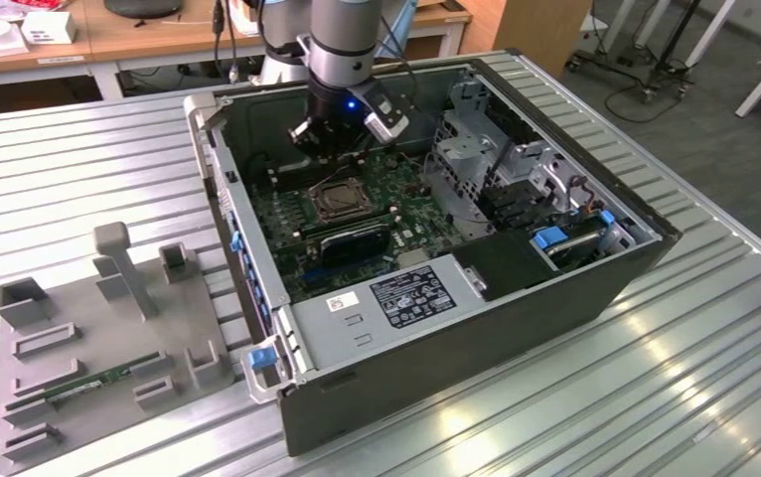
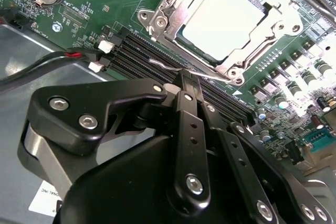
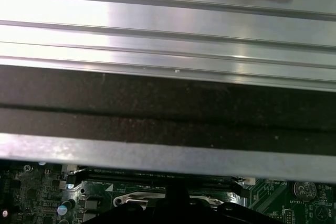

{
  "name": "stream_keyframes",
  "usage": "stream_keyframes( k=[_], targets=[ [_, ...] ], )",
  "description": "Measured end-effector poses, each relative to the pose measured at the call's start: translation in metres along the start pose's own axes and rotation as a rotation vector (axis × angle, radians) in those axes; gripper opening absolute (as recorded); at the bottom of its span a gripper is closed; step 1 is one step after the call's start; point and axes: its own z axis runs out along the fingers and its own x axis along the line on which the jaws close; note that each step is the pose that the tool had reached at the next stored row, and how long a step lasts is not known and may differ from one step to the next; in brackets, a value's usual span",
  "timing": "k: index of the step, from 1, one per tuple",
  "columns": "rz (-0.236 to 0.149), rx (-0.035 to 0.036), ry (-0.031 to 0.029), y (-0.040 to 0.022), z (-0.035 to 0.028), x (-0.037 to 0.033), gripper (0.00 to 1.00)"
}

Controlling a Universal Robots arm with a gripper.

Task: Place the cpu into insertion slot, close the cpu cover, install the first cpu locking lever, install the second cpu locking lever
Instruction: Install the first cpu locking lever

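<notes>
The cpu lies in the slot, at 6 o'clock from the gripper in the exterior view, with the cover down over it. The jaws are narrow, pressed together, their tip at a lever. Latching the levers looks unfinished.

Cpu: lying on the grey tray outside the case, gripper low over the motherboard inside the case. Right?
No. The cpu is not on the grey tray; the second wrist view shows it on the motherboard, inside the cut-out of the cpu cover. The gripper is low over the motherboard inside the case, as stated.
</notes>
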Motion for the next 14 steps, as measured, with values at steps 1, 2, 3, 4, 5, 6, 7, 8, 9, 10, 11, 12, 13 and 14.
stream_keyframes(
  k=[1,2,3,4,5,6,7,8,9,10,11,12,13,14],
  targets=[
    [0.000,0.0000,-0.0001,0.0000,0.0001,0.0000,0.11],
    [0.000,0.0000,-0.0001,0.0000,0.0002,-0.0001,0.11],
    [0.000,-0.0001,-0.0002,0.0000,0.0003,-0.0001,0.11],
    [0.000,-0.0001,-0.0002,0.0000,0.0003,-0.0002,0.11],
    [0.000,-0.0001,-0.0001,0.0000,0.0003,-0.0001,0.11],
    [0.000,-0.0002,-0.0002,-0.0001,0.0005,-0.0003,0.11],
    [0.000,-0.0004,-0.0003,-0.0001,0.0008,-0.0004,0.11],
    [0.000,-0.0003,-0.0003,-0.0002,0.0012,-0.0006,0.11],
    [0.000,-0.0002,-0.0002,-0.0002,0.0015,-0.0007,0.11],
    [0.000,-0.0002,-0.0001,-0.0003,0.0019,-0.0009,0.11],
    [0.000,-0.0002,-0.0002,-0.0004,0.0023,-0.0012,0.11],
    [0.000,-0.0001,-0.0001,-0.0005,0.0027,-0.0014,0.11],
    [0.000,-0.0001,-0.0001,-0.0006,0.0031,-0.0017,0.11],
    [0.000,-0.0002,-0.0002,-0.0007,0.0036,-0.0021,0.11]
  ],
)
